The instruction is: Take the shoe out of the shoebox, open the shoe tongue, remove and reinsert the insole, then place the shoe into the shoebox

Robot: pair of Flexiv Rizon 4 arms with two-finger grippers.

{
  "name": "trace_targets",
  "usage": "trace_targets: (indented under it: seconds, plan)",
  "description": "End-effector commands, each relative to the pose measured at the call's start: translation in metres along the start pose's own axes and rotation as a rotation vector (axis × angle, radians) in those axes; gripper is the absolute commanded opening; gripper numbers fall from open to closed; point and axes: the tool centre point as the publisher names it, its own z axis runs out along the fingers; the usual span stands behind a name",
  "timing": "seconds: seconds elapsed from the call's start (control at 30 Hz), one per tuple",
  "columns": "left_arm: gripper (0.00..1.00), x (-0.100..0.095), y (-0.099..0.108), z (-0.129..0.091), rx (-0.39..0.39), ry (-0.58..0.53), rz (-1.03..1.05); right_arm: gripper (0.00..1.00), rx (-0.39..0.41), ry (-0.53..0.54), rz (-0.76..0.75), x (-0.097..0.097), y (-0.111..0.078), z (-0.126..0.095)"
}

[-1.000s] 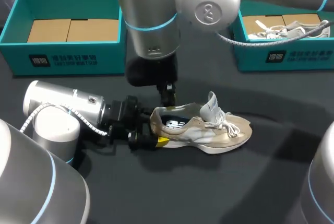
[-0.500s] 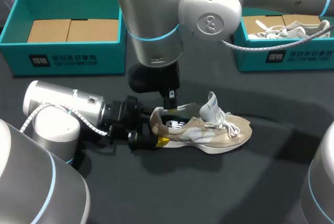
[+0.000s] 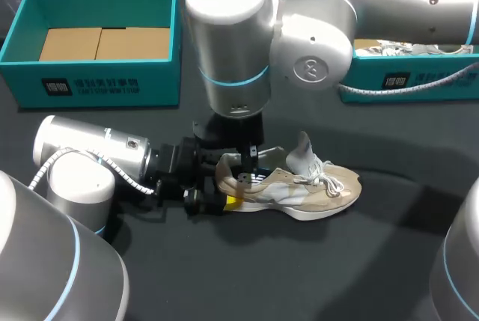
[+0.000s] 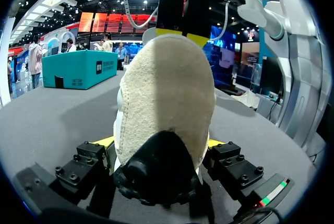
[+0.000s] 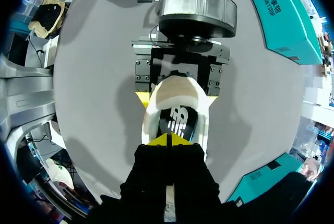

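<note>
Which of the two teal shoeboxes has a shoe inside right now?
The right-hand shoebox, at the table's far right: pale laces and part of a second shoe show over its front wall. The left-hand shoebox shows only brown cardboard inside.

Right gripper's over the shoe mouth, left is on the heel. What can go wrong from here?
1. The right gripper is shut just above the insole; descending that way it may press the insole instead of pinching it.
2. The left gripper clamps the shoe only at its heel; an upward pull might tip the toe up or slip the heel free.
</note>
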Motion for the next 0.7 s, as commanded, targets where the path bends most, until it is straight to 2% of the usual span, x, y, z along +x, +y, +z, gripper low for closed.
trace_targets:
  seconds: [0.03, 0.5, 0.7]
  plan:
    - [0.0, 0.004, 0.004, 0.0, -0.001, -0.002, 0.0, 0.0, -0.014, -0.013, -0.002, 0.001, -0.006, 0.01]
    - [0.0, 0.004, 0.004, 0.0, -0.001, -0.002, 0.0, 0.0, -0.053, -0.03, 0.01, -0.014, -0.019, 0.035]
    - [0.0, 0.004, 0.004, 0.0, -0.001, -0.002, 0.0, 0.0, -0.07, -0.018, 0.061, -0.011, -0.031, 0.046]
